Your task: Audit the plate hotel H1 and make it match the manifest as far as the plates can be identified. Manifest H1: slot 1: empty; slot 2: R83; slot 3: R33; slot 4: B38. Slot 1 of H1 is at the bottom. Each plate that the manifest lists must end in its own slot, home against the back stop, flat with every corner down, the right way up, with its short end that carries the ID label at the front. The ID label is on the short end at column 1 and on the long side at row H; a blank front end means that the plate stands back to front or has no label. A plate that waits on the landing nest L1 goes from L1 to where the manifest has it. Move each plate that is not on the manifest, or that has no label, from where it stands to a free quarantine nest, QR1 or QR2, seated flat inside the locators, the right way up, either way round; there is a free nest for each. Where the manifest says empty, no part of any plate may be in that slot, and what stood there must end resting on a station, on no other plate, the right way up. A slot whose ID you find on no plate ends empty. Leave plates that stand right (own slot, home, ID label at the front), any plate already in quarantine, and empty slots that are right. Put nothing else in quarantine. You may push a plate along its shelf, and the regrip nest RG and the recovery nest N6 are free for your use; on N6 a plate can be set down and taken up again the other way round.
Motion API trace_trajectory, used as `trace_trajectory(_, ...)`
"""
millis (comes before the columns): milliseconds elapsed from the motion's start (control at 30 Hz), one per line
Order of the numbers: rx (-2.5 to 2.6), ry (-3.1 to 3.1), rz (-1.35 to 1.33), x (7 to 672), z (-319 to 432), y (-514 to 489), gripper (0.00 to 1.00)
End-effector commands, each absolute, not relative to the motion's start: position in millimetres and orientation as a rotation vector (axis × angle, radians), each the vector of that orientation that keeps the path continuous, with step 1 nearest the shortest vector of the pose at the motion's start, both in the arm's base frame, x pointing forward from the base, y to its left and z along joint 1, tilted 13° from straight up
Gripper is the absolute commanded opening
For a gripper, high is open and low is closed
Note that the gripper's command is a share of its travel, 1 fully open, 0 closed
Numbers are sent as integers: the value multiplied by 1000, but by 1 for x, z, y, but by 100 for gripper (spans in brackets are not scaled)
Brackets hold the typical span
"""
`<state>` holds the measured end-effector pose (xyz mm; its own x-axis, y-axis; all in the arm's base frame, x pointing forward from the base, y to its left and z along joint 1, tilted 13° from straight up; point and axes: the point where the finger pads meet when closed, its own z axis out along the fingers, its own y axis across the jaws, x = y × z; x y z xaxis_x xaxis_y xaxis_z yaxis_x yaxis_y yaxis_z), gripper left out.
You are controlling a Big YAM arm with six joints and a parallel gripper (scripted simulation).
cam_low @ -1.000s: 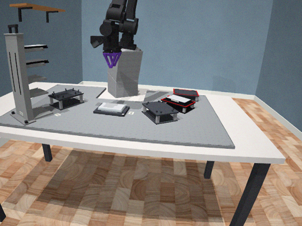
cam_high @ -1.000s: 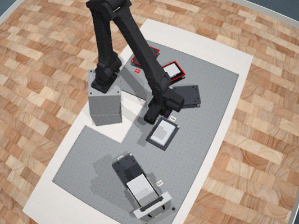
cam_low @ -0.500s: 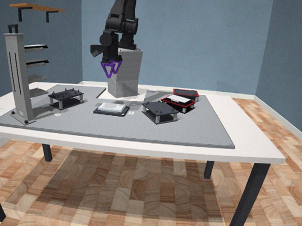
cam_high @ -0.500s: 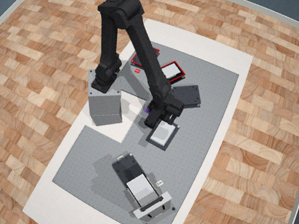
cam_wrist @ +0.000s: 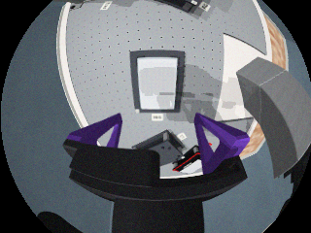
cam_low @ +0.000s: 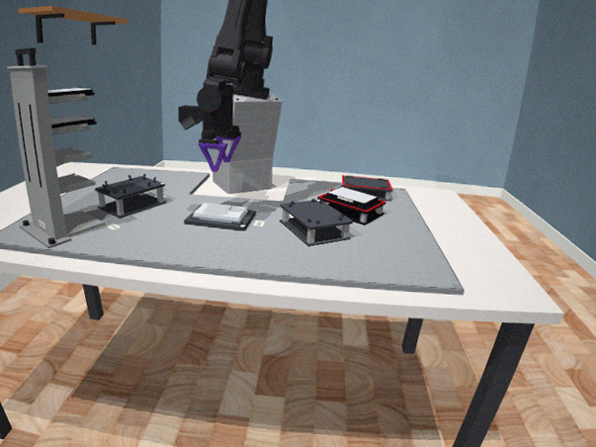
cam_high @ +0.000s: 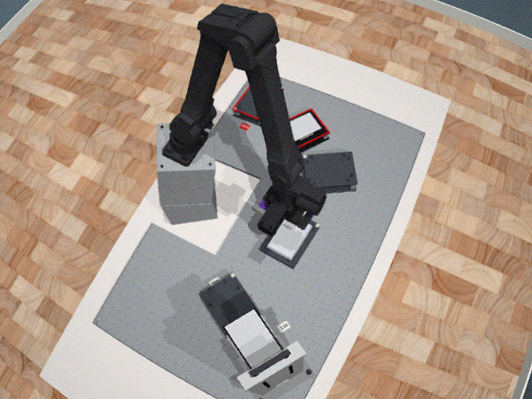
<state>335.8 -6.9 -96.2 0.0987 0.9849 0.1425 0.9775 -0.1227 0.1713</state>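
A white plate lies flat on a low black nest in the middle of the grey mat; it also shows in the overhead view and in the wrist view. My gripper hangs open and empty well above it, with the purple fingers spread wide. The hotel H1 stands at the left. Its two upper slots each hold a plate. The two lower shelves look empty. No ID label is readable.
Two red-edged nests stand at the back right: one holds a white plate, the other is empty. Raised black nests stand near the hotel and right of centre. The arm's grey pedestal stands behind.
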Motion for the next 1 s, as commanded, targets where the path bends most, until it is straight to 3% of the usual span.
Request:
trace_trajectory(0, 2289, 2042, 367, 351, -103, -4, 100)
trace_trajectory(600, 2298, 2044, 357, 355, -157, 2, 100)
trace_trajectory(967, 2297, 2045, 356, 352, -153, -1, 100)
